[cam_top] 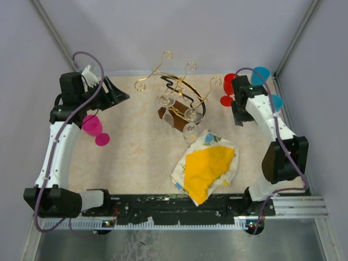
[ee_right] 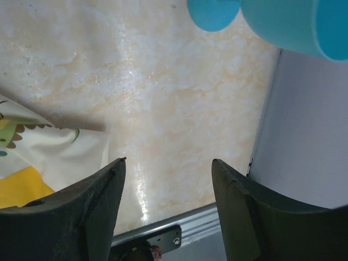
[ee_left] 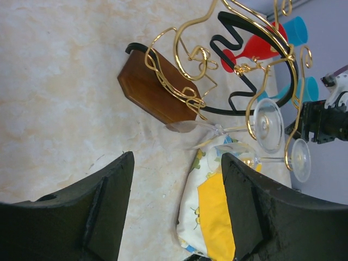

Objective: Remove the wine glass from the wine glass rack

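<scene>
Your left claw [ee_left: 176,163] stands open and empty at the far left of the desk [cam_top: 136,147], pointing across it toward the wine glass rack [ee_left: 157,89]. A pink goblet [cam_top: 93,126] lies just beneath that arm, so lift clear of it before you travel. The rack stands mid-desk, well apart from both claws, with clear glasses hanging upside down from its gold hooks. Take the nearest wine glass [ee_left: 268,125] by the stem just under its foot, close gently, then slide it out along the hook rather than pulling down; I judge the wire would snag otherwise. A yellow-and-white cloth [cam_top: 206,166] lies in front of the rack. Your right claw [ee_right: 168,163] is also open, holding nothing, above bare desk beside the blue cups [ee_right: 293,24].
</scene>
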You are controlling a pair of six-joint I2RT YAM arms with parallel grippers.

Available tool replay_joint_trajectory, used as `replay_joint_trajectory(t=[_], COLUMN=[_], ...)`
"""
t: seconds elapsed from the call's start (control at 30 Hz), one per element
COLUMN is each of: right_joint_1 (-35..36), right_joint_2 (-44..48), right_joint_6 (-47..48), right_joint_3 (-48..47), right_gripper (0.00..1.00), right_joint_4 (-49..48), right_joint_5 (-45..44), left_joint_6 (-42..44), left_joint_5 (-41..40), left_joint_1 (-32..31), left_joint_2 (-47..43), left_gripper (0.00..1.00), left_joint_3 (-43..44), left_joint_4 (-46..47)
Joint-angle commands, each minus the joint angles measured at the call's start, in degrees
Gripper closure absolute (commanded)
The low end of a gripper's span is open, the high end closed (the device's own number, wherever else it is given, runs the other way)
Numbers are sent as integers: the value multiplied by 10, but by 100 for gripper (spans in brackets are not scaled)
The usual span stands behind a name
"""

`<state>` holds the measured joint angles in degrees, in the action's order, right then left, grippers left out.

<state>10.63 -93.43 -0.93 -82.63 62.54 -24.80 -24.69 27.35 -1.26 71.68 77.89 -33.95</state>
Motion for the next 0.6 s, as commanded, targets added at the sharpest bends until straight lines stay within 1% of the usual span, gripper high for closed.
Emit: replay_joint_trajectory(t=[0.0, 0.07, 0.1, 0.17, 0.23, 0.27, 0.33, 0.4, 0.47, 0.57], right_joint_1=[-3, -3, -3, -3, -1, 3, 16, 40, 55, 58], right_joint_2=[58, 86, 101, 130, 158, 170, 193, 211, 223, 236], right_joint_6=[-46, -64, -74, -91, -113, -118, -129, -135, -143, -146], right_joint_3=[-45, -52, -57, -67, -71, -72, -68, -63, -65, -71], right_gripper=[38, 44, 46, 52, 55, 56, 49, 46, 45, 44], right_joint_4=[32, 38, 38, 33, 29, 30, 27, 23, 30, 42], right_joint_5=[-26, -19, -2, 44, 94, 115, 158, 189, 188, 206], left_joint_6=[-6, 0, 2, 8, 10, 10, 11, 14, 16, 16], left_joint_5=[52, 54, 52, 47, 44, 44, 38, 29, 22, 23], left_joint_1=[-12, -22, -27, -37, -43, -45, -49, -50, -50, -52], left_joint_2=[-9, -9, -10, -12, -15, -17, -22, -24, -26, -20], left_gripper=[29, 29, 29, 29, 29, 29, 29, 30, 29, 29], left_joint_3=[11, 11, 10, 10, 7, 6, 4, 5, 7, 18], left_joint_4=[0, -2, -2, -5, -5, -5, -6, -10, -11, -20])
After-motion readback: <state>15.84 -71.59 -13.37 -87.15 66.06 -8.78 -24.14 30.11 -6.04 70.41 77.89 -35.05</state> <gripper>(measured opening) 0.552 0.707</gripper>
